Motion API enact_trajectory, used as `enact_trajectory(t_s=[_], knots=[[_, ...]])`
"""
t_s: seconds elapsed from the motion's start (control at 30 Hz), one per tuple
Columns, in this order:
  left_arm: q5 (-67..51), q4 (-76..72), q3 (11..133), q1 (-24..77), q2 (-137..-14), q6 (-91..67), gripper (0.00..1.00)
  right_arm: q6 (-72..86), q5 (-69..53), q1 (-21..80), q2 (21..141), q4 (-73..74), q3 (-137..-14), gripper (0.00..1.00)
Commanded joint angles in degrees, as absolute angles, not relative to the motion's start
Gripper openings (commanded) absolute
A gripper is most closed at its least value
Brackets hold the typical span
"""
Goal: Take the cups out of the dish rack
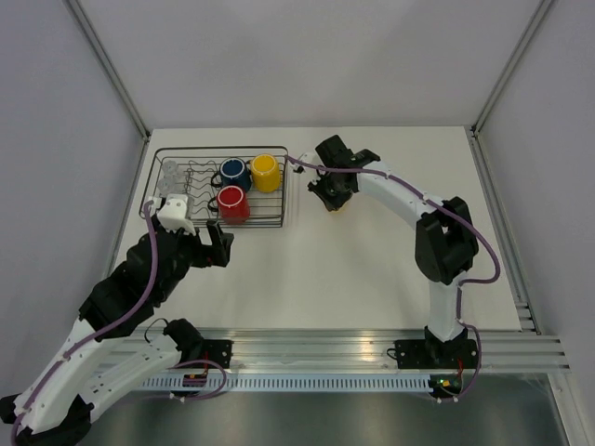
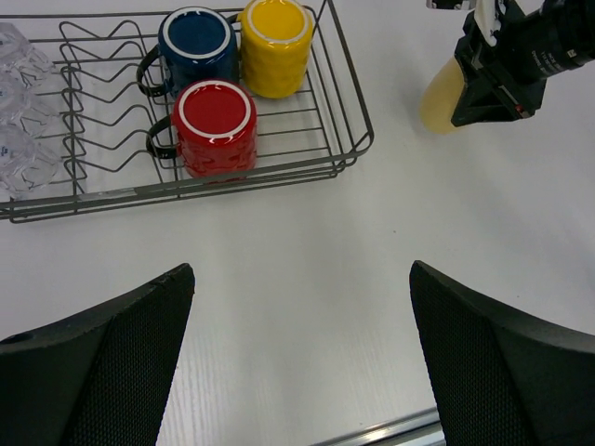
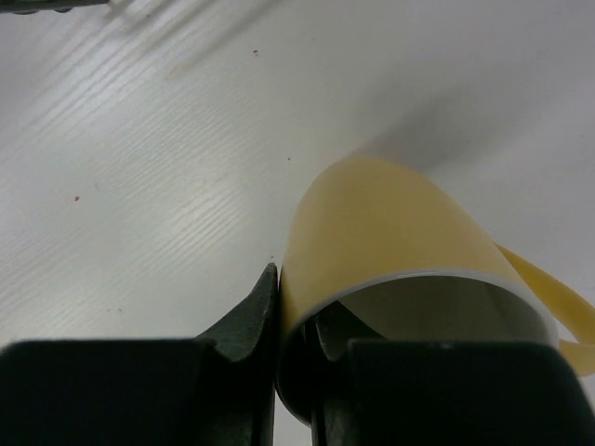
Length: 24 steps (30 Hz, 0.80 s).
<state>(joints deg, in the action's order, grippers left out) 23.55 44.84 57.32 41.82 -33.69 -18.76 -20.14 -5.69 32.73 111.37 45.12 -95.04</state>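
The black wire dish rack (image 1: 279, 190) (image 2: 358, 139) stands at the table's back left. In it are a red mug (image 1: 232, 203) (image 2: 216, 125), a dark blue mug (image 1: 234, 174) (image 2: 195, 46), a bright yellow mug (image 1: 266, 172) (image 2: 275, 45) and clear glass tumblers (image 1: 171, 177) (image 2: 20, 121). My right gripper (image 1: 332, 197) (image 3: 296, 311) is shut on the wall of the pale cream-yellow mug (image 3: 390, 237) (image 2: 442, 96), right of the rack, low over the table. My left gripper (image 1: 206, 243) (image 2: 302, 279) is open and empty, in front of the rack.
A metal rail (image 1: 353, 346) runs along the table's near edge. Grey walls enclose the white table (image 1: 372, 269) at the back and sides.
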Motion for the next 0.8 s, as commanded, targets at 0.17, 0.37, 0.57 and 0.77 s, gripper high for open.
enact_trajectory(t_s=[0.17,0.37,0.57,0.77], knots=[[27.9,40.0,52.6,41.7,-30.0,-15.6,1.0,-27.6,-1.7,32.6,122.9,52.7,-111.0,0.0],[27.3,40.1,52.1,41.7,-29.9,-15.7,1.0,-28.8,-2.6,32.7,127.3,55.9,-116.4,0.0],[27.1,40.0,52.0,41.7,-30.3,-15.6,1.0,-29.0,-2.8,32.3,128.4,57.7,-118.8,0.22],[27.0,40.1,52.1,41.7,-30.8,-15.6,1.0,-29.5,-3.1,32.2,126.9,58.3,-118.9,0.29]])
